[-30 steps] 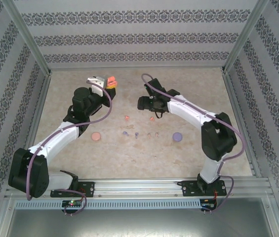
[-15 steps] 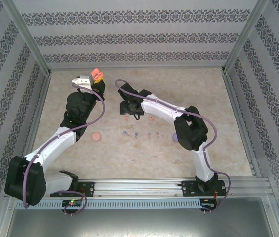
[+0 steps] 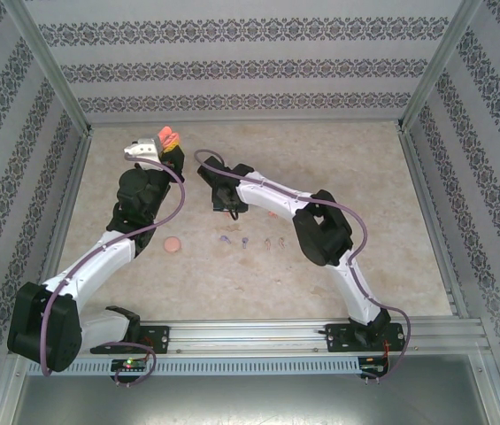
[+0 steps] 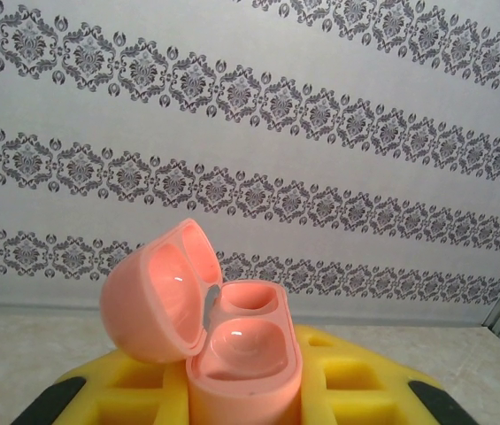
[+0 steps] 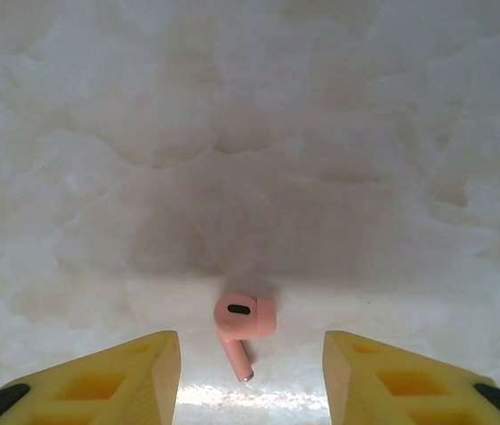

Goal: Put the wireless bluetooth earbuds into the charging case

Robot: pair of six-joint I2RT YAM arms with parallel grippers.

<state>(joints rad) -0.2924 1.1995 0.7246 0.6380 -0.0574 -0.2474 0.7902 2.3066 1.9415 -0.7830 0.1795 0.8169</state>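
Though between fingers (image 5: 99,381), earbud (image 5: 243,320) well apart.

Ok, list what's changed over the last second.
The right tool swung left across the table and now straddles a pink earbud without touching it. The left tool shifted slightly left, keeping its grip on the open pink case. The round case and purple earbuds stayed put.

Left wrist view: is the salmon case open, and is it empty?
Open and empty: the salmon case has its lid flipped back, both wells bare.
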